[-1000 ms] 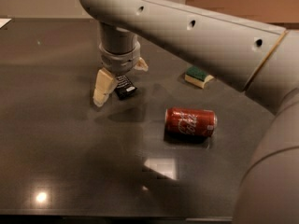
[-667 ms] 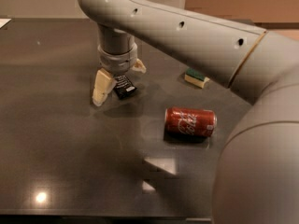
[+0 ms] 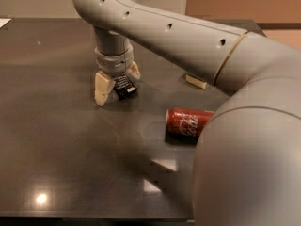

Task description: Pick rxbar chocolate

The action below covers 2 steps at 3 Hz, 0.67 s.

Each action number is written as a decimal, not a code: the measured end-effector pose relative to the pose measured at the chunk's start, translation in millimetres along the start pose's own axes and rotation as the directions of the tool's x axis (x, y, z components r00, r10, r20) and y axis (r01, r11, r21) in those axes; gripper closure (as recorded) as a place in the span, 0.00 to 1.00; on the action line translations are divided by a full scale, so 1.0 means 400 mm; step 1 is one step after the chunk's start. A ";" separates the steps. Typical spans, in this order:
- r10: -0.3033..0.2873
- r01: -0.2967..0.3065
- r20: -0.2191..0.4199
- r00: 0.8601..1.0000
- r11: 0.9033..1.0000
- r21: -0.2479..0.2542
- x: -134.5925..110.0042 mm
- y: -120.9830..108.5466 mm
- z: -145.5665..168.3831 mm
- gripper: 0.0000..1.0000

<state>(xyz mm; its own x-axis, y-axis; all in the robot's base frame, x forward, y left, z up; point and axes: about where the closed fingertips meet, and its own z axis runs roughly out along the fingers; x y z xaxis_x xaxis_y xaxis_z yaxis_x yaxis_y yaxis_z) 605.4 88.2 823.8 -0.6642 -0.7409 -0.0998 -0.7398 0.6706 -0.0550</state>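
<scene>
While it hangs low over the dark table (image 3: 56, 149), tool (image 3: 117, 81) closing around rxbar chocolate (image 3: 125, 86), soda can (image 3: 187, 122) lying apart.

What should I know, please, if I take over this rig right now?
Claw: down at the table, around the bar; whether it grips, I cannot tell.
Things: bar inside the claw, low at the table surface. Can lies on its side to the right; sponge is behind it, partly hidden by the arm.
Done: claw placed at the bar.
Left: confirm the grip, then lift.
</scene>
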 end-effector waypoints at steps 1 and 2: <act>0.002 -0.002 -0.002 1.000 1.000 0.001 -0.007 -0.001 0.006 0.42; 0.003 -0.003 -0.001 1.000 1.000 0.000 -0.007 -0.003 0.002 0.64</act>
<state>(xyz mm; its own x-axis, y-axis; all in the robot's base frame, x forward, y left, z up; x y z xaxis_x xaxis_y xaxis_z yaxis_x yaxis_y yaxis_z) 608.2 89.5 823.3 -0.6667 -0.7388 -0.0990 -0.7376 0.6730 -0.0547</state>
